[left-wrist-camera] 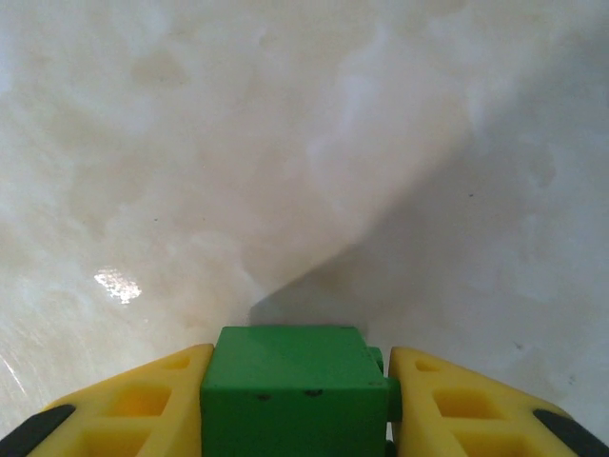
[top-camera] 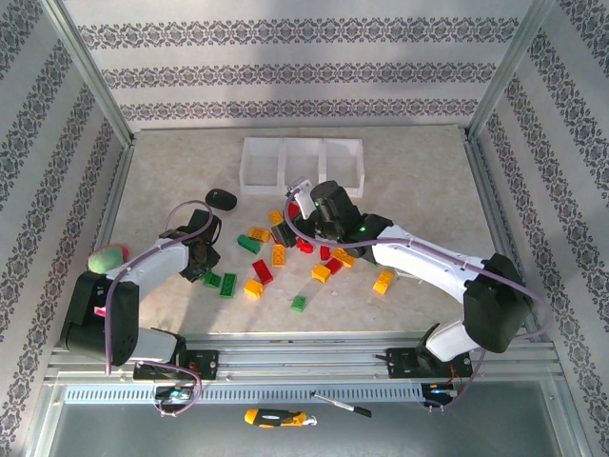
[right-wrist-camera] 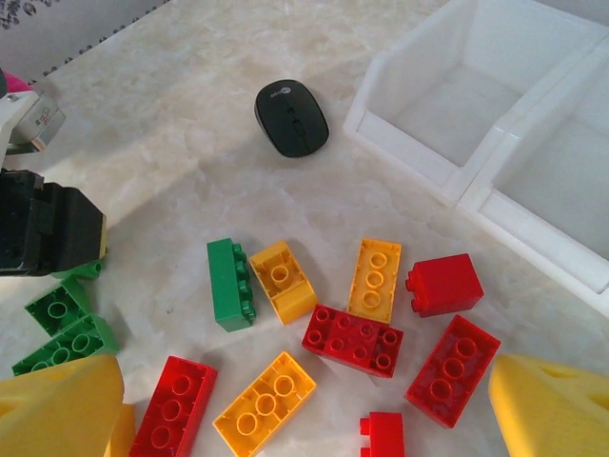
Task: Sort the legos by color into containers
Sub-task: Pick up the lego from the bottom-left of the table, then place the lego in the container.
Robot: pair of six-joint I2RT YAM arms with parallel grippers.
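- The left gripper [left-wrist-camera: 297, 405] has its jaws closed on a green lego [left-wrist-camera: 285, 386], which sits squarely between the two yellow fingers [left-wrist-camera: 143, 405].
- Ahead of those jaws lies pale marbled desk [left-wrist-camera: 285, 143]; whether the held brick touches it I cannot tell.
- The right gripper [right-wrist-camera: 304, 400] hangs with its jaws spread wide apart.
- Loose legos [right-wrist-camera: 352, 338] — red, yellow-orange, green — lie scattered on the desk just ahead of and below the right jaws.
- The white tray [right-wrist-camera: 447, 181] stands farther ahead, to the right of those jaws, apart from the bricks.
- A black oval mouse [right-wrist-camera: 291, 117] lies ahead of the right jaws, left of the tray.
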